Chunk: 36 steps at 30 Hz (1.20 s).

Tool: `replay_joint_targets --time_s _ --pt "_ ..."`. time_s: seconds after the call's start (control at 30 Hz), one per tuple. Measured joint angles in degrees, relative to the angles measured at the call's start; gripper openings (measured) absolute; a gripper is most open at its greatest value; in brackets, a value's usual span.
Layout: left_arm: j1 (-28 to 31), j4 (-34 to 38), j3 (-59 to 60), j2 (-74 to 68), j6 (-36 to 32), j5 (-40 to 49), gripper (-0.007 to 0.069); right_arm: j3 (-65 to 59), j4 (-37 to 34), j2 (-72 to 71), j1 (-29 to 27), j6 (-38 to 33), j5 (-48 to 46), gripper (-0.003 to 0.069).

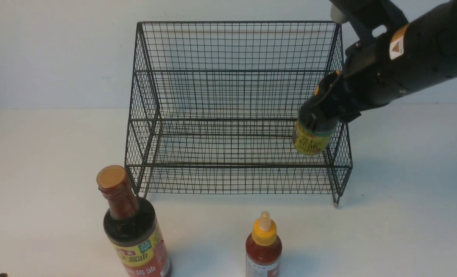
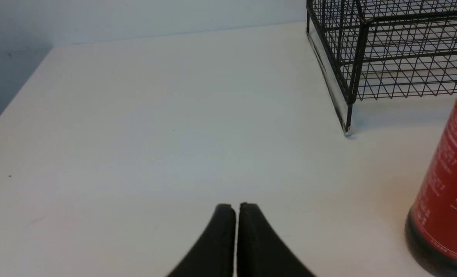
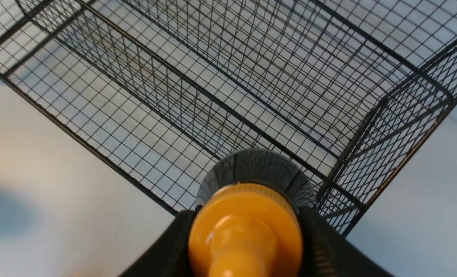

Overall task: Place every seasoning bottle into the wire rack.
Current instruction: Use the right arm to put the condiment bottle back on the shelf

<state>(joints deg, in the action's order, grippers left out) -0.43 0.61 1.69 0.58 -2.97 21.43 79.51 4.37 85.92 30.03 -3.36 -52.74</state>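
The black wire rack [image 1: 236,96] stands at the back middle of the table; nothing rests on its tiers. My right gripper [image 1: 322,111] is shut on the small dark-sauce bottle [image 1: 312,139] and holds it in the air over the rack's right end, above the lower tier. In the right wrist view its orange-yellow cap [image 3: 245,227] sits between the fingers, with the rack [image 3: 213,84] below. The big soy-sauce bottle [image 1: 134,231] and the small red-sauce bottle [image 1: 263,248] stand on the table in front of the rack. My left gripper [image 2: 236,207] is shut and empty, low over the table left of the soy-sauce bottle [image 2: 447,192].
The white table [image 1: 40,173] ends at a pale wall behind the rack. The rack's front left foot [image 2: 346,130] shows in the left wrist view. The table's left edge [image 2: 17,100] runs well away from there.
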Motion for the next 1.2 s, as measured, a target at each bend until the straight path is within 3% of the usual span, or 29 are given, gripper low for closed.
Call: replay_joint_targets --time_s 0.23,0.47,0.73,0.9,1.2 --pt "0.0 0.0 0.0 0.0 0.0 0.0 -0.0005 0.0 1.3 3.7 -1.9 7.7 0.0 0.0302" --pt "0.0 0.0 0.0 0.0 0.0 0.0 -0.0005 0.1 -3.0 7.2 -6.4 11.2 0.4 0.0302" --pt "0.0 0.0 0.0 0.0 0.0 0.0 -0.0005 0.3 -3.3 10.3 -6.5 12.5 2.0 0.0302" --pt "0.0 0.0 0.0 0.0 0.0 0.0 -0.0005 0.7 -3.2 11.0 -6.5 19.0 2.3 0.0302" --pt "0.0 0.0 0.0 0.0 0.0 0.0 -0.0005 0.8 -3.1 11.1 -6.5 19.7 2.6 0.0302"
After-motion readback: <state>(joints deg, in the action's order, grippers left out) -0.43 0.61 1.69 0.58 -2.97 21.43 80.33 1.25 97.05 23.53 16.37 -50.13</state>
